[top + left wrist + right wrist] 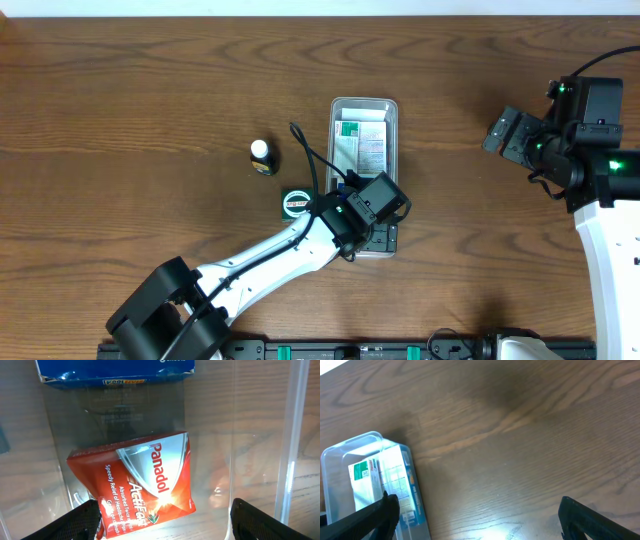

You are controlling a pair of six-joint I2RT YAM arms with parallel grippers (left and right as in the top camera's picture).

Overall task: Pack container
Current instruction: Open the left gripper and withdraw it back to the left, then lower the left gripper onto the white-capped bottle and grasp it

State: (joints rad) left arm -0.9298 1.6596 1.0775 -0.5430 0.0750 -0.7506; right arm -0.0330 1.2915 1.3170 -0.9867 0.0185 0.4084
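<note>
Two arms work over a brown wooden tabletop (150, 100). The clear plastic container (364, 100) stands near the middle of it, its long side running from 12 to 6 o'clock.

The left arm comes in from 7 o'clock, and the left tool (376, 215) hangs over the 6 o'clock end of the container. In the left wrist view this tool (165, 510) is released, its two dark fingers (82, 520) set wide apart with nothing gripped. Below them a red Panadol ActiFast box (145, 480) lies tilted on the container's floor. Whether the finger at 7 o'clock touches the box's corner I cannot tell. At 12 o'clock of that box lies a blue box (115, 370). A green-and-white box (360, 140) fills part of the container's 12 o'clock half.

The right tool (500, 133) is well apart from the container, at its 3 o'clock, above bare wood. Its wrist view shows the tool (477, 520) released too, the jaws spread and nothing between them.

A small dark bottle (262, 156) with a white cap stands at 9 o'clock of the container. A square green box (296, 203) lies near the bottle, at its 5 o'clock.
</note>
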